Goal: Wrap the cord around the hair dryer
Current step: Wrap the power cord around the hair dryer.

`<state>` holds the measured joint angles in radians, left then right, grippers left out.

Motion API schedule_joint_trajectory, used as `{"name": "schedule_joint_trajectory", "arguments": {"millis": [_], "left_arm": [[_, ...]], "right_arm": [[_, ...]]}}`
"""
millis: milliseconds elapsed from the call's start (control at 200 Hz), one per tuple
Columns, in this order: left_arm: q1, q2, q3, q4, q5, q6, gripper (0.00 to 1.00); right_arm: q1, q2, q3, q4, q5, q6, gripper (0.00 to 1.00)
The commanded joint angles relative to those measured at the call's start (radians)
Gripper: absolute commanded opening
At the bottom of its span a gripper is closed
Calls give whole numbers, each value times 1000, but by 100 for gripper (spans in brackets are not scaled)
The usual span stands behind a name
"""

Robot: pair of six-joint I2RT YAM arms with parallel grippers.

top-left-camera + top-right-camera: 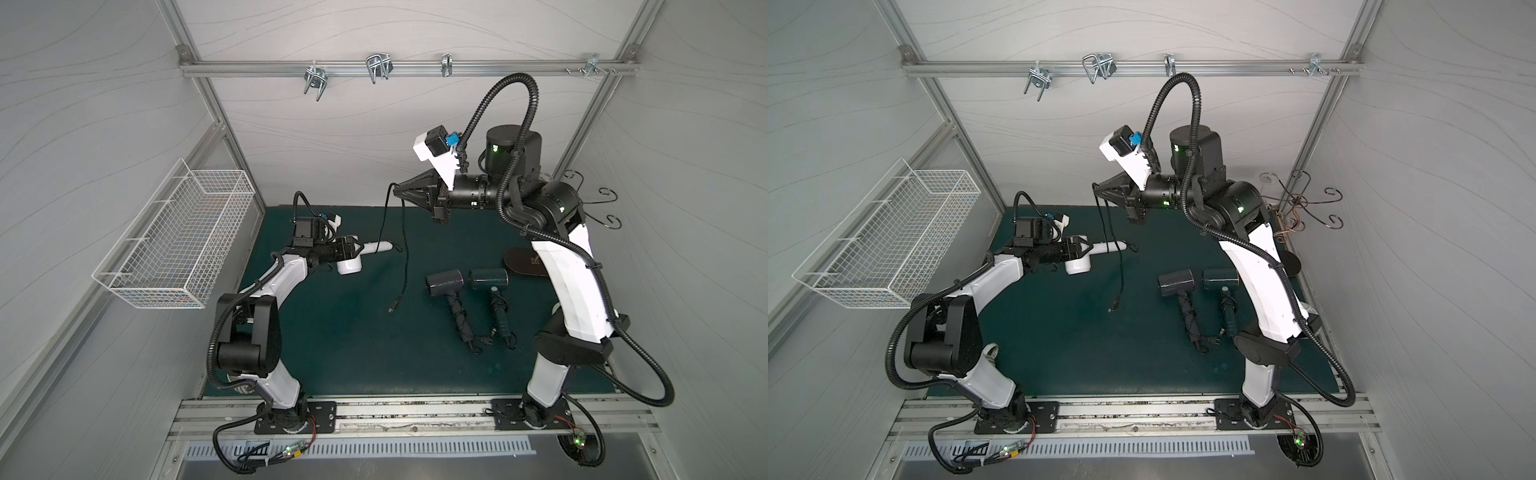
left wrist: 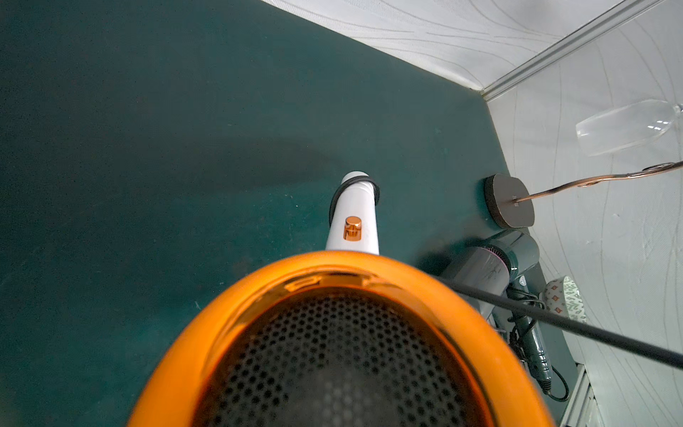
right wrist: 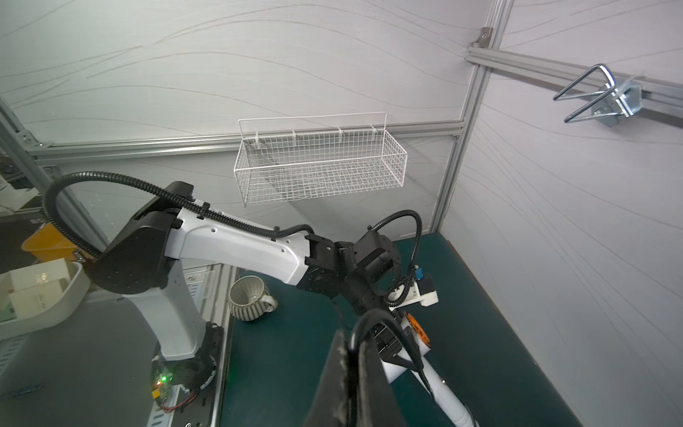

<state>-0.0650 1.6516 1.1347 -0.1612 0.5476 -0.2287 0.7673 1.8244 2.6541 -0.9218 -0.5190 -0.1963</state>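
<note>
One cord (image 1: 405, 249), hanging over open mat (image 1: 332, 340)

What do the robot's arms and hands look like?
The left arm and right arm have white shells and black joints. Ribbed black hoses run along them, and green lights dot the right one. The left hand and right hand are black and tapering. Each wrist camera has a blue plug.
</note>
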Motion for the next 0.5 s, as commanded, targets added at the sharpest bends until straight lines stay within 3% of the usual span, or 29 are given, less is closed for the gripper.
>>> {"name": "schedule_joint_trajectory", "arguments": {"millis": [0, 190, 495], "left_arm": [[-17, 32, -2, -29, -110, 52, 0], [-56, -10, -14, -62, -88, 75, 0], [-153, -186, -90, -169, 110, 147, 0]], "right_arm": [[-22, -11, 76, 191, -20, -59, 0], [-41, 36, 78, 260, 12, -127, 0], [-142, 136, 76, 273, 65, -207, 0]]}}
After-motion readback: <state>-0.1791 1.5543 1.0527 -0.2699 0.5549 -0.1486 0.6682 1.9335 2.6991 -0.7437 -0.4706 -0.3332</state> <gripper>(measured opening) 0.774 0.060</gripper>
